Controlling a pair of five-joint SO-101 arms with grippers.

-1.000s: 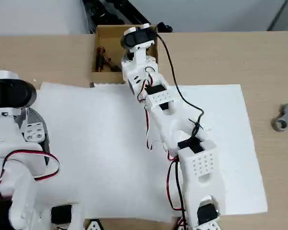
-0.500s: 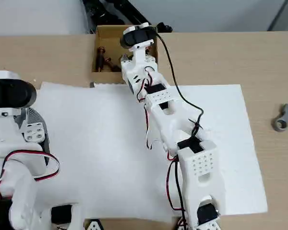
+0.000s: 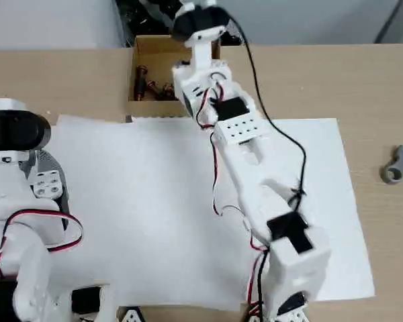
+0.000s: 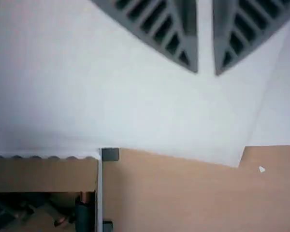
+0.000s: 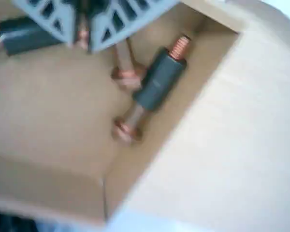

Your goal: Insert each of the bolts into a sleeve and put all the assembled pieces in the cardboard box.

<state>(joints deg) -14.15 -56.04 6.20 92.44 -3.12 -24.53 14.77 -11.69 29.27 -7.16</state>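
The cardboard box (image 3: pixel 136 67) stands at the table's far edge. Inside it lie several assembled pieces (image 3: pixel 142 78), copper bolts pushed through dark sleeves. My right arm (image 3: pixel 235 127) stretches across the white mat, and its wrist is above the box. In the right wrist view my right gripper (image 5: pixel 82 43) hangs over the box floor, with one sleeved bolt (image 5: pixel 157 82) lying by the box wall (image 5: pixel 176 121) and another sleeve (image 5: pixel 19 31) beside the gripper. My left gripper (image 4: pixel 205 67) is shut over bare mat, holding nothing.
A white mat (image 3: pixel 134 201) covers the middle of the table. My left arm (image 3: pixel 27 201) is folded at the near left. A small grey part (image 3: pixel 396 164) lies on the bare wood at the far right. The box corner (image 4: pixel 43 171) borders the mat.
The right arm has risen and swung toward the box's far side, uncovering more of the box and the copper pieces in it. The left arm has not moved.
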